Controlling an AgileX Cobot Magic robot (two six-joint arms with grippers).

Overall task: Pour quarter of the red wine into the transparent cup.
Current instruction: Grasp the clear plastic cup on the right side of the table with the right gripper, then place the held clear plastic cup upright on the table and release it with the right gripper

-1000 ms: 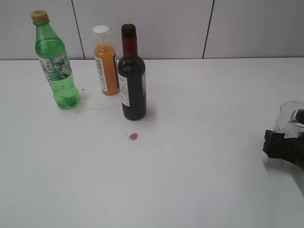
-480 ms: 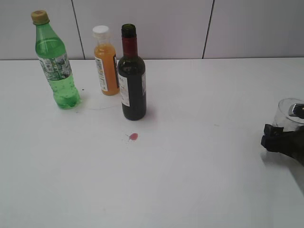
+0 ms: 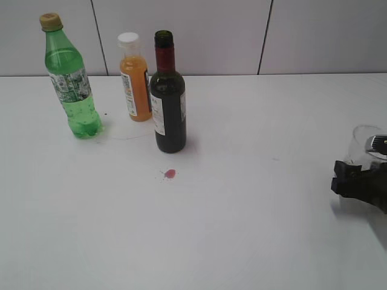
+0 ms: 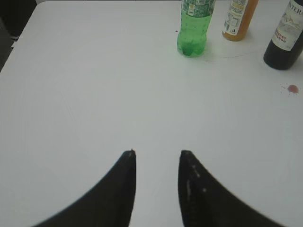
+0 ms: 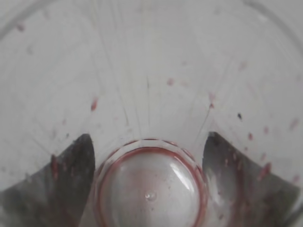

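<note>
The red wine bottle, dark green with red neck foil and a white label, stands open at the table's back left; its lower part shows in the left wrist view. The transparent cup stands at the far right edge. My right gripper is around it. In the right wrist view the cup, speckled red, fills the frame, and my right gripper has one finger on each side of the cup's base, seen through the wall. My left gripper is open and empty over bare table.
A green soda bottle and an orange juice bottle stand left of the wine bottle; both show in the left wrist view. A small red wine spot lies in front of the wine bottle.
My right gripper and the cup have shifted a little to the left at the right edge. The bottles have not moved.
</note>
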